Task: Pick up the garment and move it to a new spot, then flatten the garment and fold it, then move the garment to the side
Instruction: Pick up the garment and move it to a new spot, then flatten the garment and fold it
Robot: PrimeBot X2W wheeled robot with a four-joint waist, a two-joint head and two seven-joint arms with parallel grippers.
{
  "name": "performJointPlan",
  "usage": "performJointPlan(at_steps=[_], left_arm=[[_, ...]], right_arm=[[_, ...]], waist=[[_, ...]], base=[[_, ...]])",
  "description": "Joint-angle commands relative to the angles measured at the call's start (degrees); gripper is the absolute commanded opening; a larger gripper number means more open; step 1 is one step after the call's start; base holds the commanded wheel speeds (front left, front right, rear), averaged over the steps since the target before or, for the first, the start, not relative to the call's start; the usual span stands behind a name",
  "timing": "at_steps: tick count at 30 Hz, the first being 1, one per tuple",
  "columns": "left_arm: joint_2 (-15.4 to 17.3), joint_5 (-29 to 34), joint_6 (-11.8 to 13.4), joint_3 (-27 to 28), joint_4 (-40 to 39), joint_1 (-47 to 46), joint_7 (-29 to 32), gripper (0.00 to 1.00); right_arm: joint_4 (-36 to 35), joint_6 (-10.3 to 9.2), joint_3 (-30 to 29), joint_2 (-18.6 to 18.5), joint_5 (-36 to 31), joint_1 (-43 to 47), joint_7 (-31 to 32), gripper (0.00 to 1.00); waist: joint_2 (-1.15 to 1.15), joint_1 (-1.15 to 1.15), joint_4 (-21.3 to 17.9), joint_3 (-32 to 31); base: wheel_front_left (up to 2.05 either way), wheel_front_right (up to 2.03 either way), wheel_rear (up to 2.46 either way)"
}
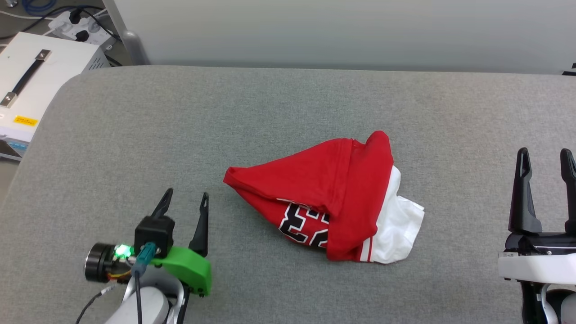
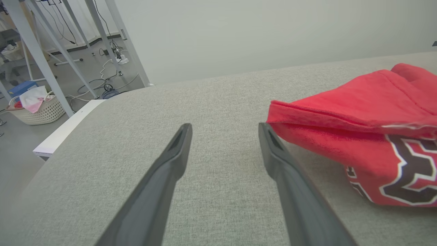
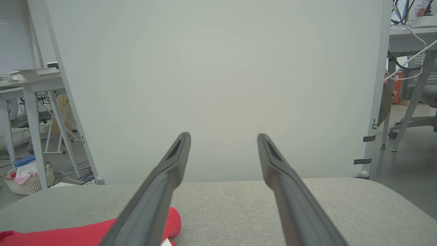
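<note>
Red cloth with a white sleeve, the garment [image 1: 333,198] lies crumpled in a heap about the middle of the grey padded surface [image 1: 288,103], a little to the near side. It is folded over itself: only part of the black, white-edged print shows at its near left side, and the white sleeve with striped trim sticks out at its near right. The left gripper [image 1: 186,194] stands to the left of the heap and slightly nearer, fingers pointing far. Its right finger is near the pointed left corner of the red cloth, but grey fabric shows between them, so they are apart. In the left wrist view that corner sits just beside this fingertip. The jaws of the left gripper are spread wide and nothing is between them, only bare surface. The right gripper [image 1: 544,153] is well apart from the garment, at the right side of the surface; its jaws are wide apart too and hold nothing. The surface has free room on all sides of the heap, most of it on the right and on the left. Its far edge runs along a pale panel [image 1: 315,27], and its far left corner is rounded; beyond this corner is a white box [image 1: 40,76] with a black handle.
</note>
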Motion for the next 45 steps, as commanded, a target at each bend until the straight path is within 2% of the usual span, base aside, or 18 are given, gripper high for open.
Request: performJointPlan(at_steps=[1, 6, 12, 22, 30, 45], left_arm=[[-1.1, 1.82, 0.03, 2.29, -0.69, 2.39, -0.33, 1.0], [-4.43, 8.48, -1.03, 9.99, -4.0, 8.49, -0.33, 1.0], [-9.51, 15.32, -4.28, 17.72, -8.59, 13.88, -0.33, 1.0], [-15.37, 21.38, -10.96, 24.1, -11.84, 18.5, -0.33, 1.0], [-17.56, 24.18, -14.8, 26.94, -11.88, 19.79, -0.33, 1.0], [-19.66, 26.51, -17.57, 30.11, -11.11, 20.03, -0.34, 1.0]], right_arm=[[0.18, -0.03, -0.03, -0.07, -0.68, 0.84, -0.52, 1.0], [0.43, -0.03, -0.06, -0.07, -0.79, 1.7, -0.52, 1.0], [1.6, -0.03, -0.24, -0.07, -1.23, 3.32, -0.52, 1.0], [4.41, -0.03, -0.42, -0.07, -1.38, 6.93, -0.52, 1.0], [5.67, -0.03, 0.09, -0.07, -1.2, 7.62, -0.52, 1.0], [5.75, -0.03, 0.51, -0.07, -1.76, 7.25, -0.52, 1.0]], waist=[[0.0, 0.0, 0.3, -0.54], [0.0, 0.0, 0.75, -1.61], [0.0, 0.0, 1.25, -3.09], [0.0, 0.0, 1.7, -5.57], [0.0, 0.0, 1.49, -6.14], [0.0, 0.0, 1.19, -6.12]], base=[[0.0, 0.0, 0.0], [0.0, 0.0, 0.0], [0.0, 0.0, 0.0], [0.0, 0.0, 0.0], [0.0, 0.0, 0.0], [0.0, 0.0, 0.0]])
